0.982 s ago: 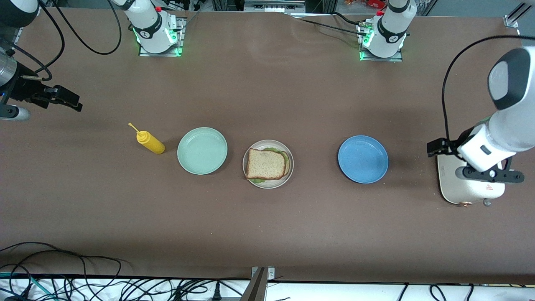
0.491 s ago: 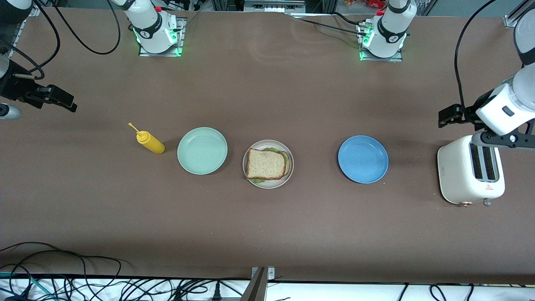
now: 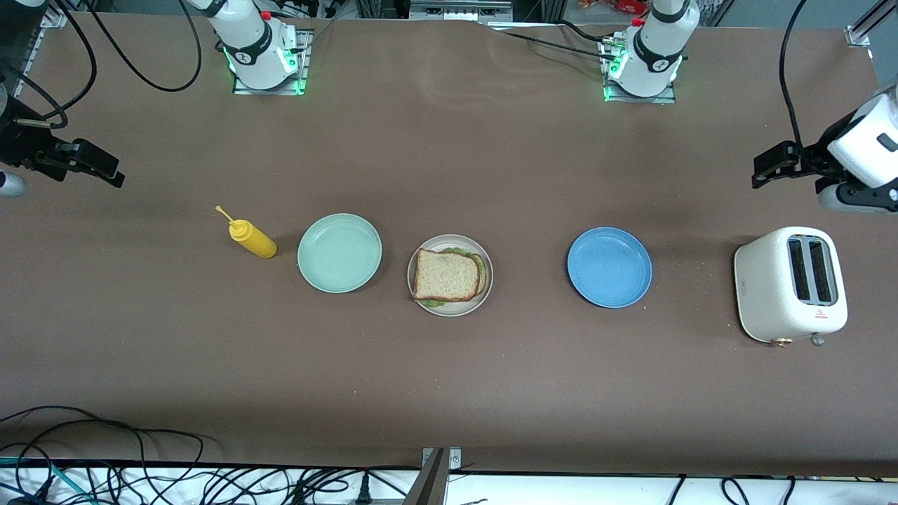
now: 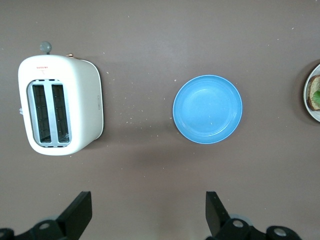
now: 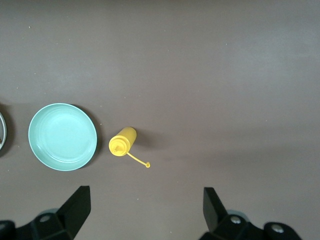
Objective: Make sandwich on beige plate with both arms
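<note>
- The sandwich (image 3: pixel 449 275) lies assembled on the beige plate (image 3: pixel 484 298) at the middle of the bench (image 3: pixel 449 393): a bread slice on top, green lettuce showing at its edges.
- The left gripper (image 3: pixel 772 165) hangs in the air at the left arm's end of the bench, fingers (image 4: pixel 80 212) spread wide and holding nothing, well apart from the sandwich.
- The right gripper (image 3: pixel 105 170) hangs over bare bench at the right arm's end, its fingers (image 5: pixel 79 205) also spread and empty, well apart from the sandwich.
- A blue plate (image 3: pixel 609 267) lies between the beige plate and a white toaster (image 3: pixel 789 284), toward the left arm's end; it is empty.
- A mint green plate (image 3: pixel 339 252) sits just beside the beige plate toward the right arm's end, with a yellow squeeze bottle (image 3: pixel 251 238) next to it, standing upright.
- All these things stand in one row across the bench, apart from each other.
- Cables (image 3: pixel 105 456) lie along the bench's near edge.
</note>
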Tool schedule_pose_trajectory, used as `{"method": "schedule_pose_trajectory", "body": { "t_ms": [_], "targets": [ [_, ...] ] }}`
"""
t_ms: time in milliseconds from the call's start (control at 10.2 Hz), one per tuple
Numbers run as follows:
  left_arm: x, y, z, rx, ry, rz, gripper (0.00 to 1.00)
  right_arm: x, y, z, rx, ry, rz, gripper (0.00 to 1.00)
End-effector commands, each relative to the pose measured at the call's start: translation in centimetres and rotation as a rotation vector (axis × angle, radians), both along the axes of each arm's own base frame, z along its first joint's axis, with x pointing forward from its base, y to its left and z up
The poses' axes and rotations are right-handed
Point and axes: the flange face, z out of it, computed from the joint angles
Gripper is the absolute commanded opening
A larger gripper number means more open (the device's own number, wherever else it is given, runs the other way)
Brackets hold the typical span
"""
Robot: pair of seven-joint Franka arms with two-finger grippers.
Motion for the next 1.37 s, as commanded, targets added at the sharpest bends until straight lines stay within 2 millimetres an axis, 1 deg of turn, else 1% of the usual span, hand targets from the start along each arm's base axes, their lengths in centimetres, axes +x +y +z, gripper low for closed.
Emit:
{"method": "schedule_pose_trajectory", "body": {
  "t_ms": [0,196,294,393,589,687,785,883,982,1080,1276],
  "targets": [
    [-1.7,0.3,0.3,0.011,0.039,-0.017,1.0,-0.2,-0.2,0.7,0.0,0.001,0.001,1.0],
    [-2.0,0.3,0.1,0.011,0.054,-0.018,1.0,-0.2,-0.4,0.7,0.001,0.001,0.045,1.0],
    [-2.1,0.3,-0.4,0.011,0.065,-0.015,1.0,-0.1,-0.8,0.6,0.001,0.002,0.05,1.0],
    [-2.6,0.3,-0.7,0.011,0.074,-0.012,1.0,-0.1,-0.8,0.6,-0.001,0.002,0.05,1.0],
    [-2.6,0.2,-0.9,0.01,0.073,-0.02,1.0,-0.1,-0.8,0.6,-0.001,0.002,0.05,1.0],
    [-2.6,-0.5,-0.9,0.01,0.073,-0.034,1.0,-0.1,-0.8,0.6,-0.001,0.002,0.05,1.0],
    [-2.3,-1.2,-1.1,0.011,0.076,-0.046,1.0,-0.1,-0.8,0.6,-0.001,0.002,0.05,1.0],
    [-2.1,-1.4,-1.4,0.014,0.082,-0.048,1.0,-0.2,-0.8,0.6,0.0,0.004,0.052,1.0],
    [-2.0,-1.5,-1.2,0.014,0.08,-0.045,1.0,-0.3,-0.8,0.5,0.0,0.008,0.052,1.0],
    [-1.5,-1.4,-1.5,0.017,0.082,-0.043,1.0,-0.4,-0.8,0.4,0.001,0.017,0.05,1.0],
    [-1.4,-1.5,-1.6,0.015,0.082,-0.043,1.0,-0.3,-0.8,0.4,0.0,0.017,0.047,1.0]
  ]
}}
